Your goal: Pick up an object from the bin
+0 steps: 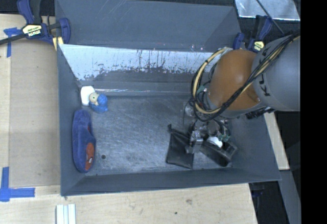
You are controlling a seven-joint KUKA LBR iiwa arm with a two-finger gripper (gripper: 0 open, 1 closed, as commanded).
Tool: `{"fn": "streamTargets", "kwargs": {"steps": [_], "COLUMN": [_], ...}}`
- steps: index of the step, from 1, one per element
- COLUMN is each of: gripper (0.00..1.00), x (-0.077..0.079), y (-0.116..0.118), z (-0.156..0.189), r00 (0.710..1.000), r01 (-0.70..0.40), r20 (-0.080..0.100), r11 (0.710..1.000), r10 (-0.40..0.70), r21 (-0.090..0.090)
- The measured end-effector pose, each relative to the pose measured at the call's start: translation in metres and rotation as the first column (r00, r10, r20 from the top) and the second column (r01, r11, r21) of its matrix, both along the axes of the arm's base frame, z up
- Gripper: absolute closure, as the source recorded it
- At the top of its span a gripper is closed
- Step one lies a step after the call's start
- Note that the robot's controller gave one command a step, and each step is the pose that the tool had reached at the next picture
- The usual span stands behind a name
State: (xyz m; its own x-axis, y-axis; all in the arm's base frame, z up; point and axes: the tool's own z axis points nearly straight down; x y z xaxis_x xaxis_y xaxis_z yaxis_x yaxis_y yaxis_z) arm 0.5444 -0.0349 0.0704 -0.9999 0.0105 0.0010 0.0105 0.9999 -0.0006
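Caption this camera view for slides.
Gripper low at right in the bin; long blue toy and small white-blue toy at left.

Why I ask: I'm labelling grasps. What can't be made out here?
All in the camera view:
1. Bin floor at the right: covered by the gripper, the orange cover and cables; anything lying there is hidden.
2. Small white-and-blue thing, far-left corner: too small to identify.
3. Long blue thing by the left wall: orange patch too small to read.

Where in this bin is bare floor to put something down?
The middle floor of the bin, between the long blue toy at left and the gripper at right. Crowded: the left wall, with a small white-and-blue toy too.
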Motion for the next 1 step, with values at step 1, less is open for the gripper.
{"fn": "streamTargets", "kwargs": {"steps": [1], "gripper": [1.0], "x": [0.0014], "y": [0.0031], "z": [0.0053], "r00": [1.0], "r01": [-0.003], "r20": [0.007], "r11": [1.0], "r10": [0.003], "r21": [0.004]}}
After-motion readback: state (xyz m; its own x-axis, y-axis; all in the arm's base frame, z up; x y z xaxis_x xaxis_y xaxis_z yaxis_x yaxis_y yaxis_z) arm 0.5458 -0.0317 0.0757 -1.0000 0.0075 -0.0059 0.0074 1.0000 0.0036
